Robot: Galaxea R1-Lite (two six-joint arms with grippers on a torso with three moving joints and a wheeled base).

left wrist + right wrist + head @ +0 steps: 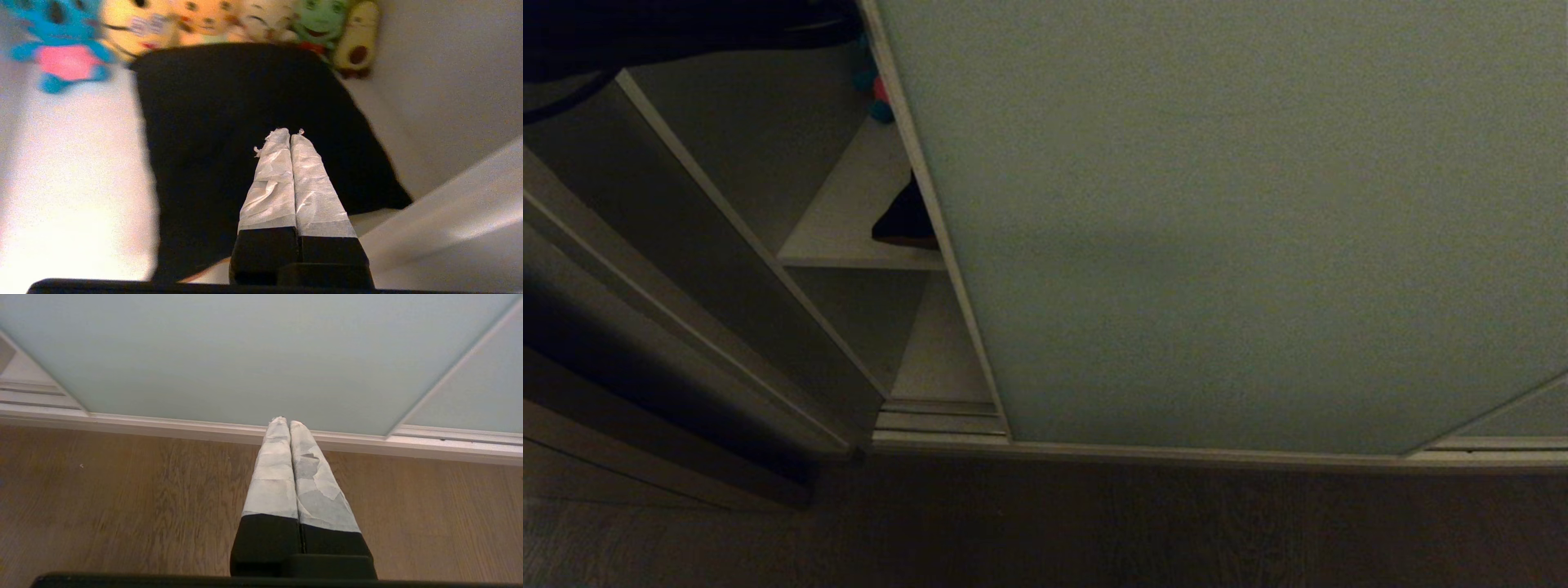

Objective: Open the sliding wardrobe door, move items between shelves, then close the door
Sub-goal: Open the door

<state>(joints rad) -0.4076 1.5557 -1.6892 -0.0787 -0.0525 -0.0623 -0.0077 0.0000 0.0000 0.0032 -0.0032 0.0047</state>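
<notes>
Left gripper point(289, 132) pressed together over black cushion point(253, 122); right gripper point(284, 421) together; no readable writing.

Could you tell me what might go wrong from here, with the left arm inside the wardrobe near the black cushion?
1. The left end effector is shut over the black cushion; unless it opens first, it may only push the fabric rather than grasp it.
2. The plush toys stand right behind the cushion, so a push could knock them over.
3. The sliding door leaves only a narrow opening; the arm could catch its frame edge when withdrawing.
</notes>
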